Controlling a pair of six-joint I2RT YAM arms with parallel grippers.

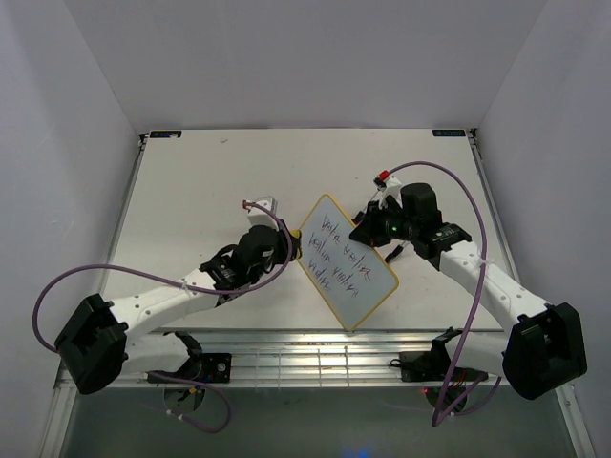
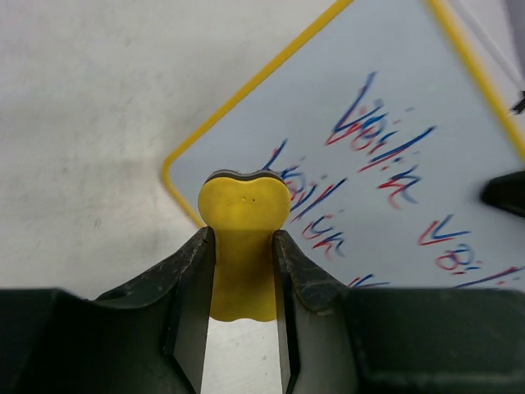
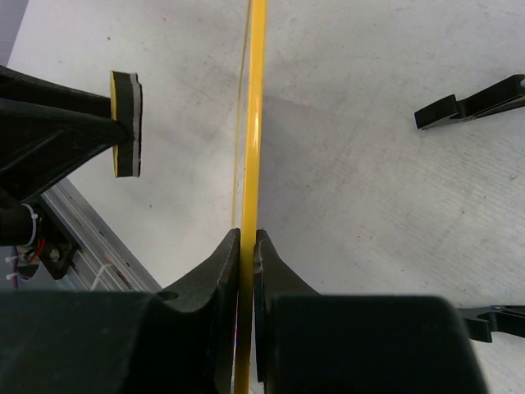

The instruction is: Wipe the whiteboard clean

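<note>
Reader: Whiteboard first, please. Where is it, and what has hold of it?

Describer: The small white rounded-corner whiteboard with a thin yellow frame (image 1: 347,262) is over the middle of the pale grey tabletop (image 1: 191,200), between the two arms. In the overhead view it is turned like a diamond. It appears raised at a tilt rather than lying flat. Red and blue handwriting (image 2: 385,156) covers its face, and none of it looks wiped. The right end effector (image 3: 248,242) is clamped on the frame's edge, one finger on each side. The left end effector (image 2: 244,246) is closed around a yellow eraser block with a dark felt face (image 2: 244,203). The eraser is just beside the board's left corner. The right wrist view shows a gap, so they are not touching.

Reader: What could go wrong from here?

Describer: In my judgement, the hold is a thin pinch on one edge. A firm push from the eraser could twist the board in those fingers or shove it sideways. Starting at the corner, the felt could catch on the frame or slide off it. Too light a press would only smear the ink.
</note>
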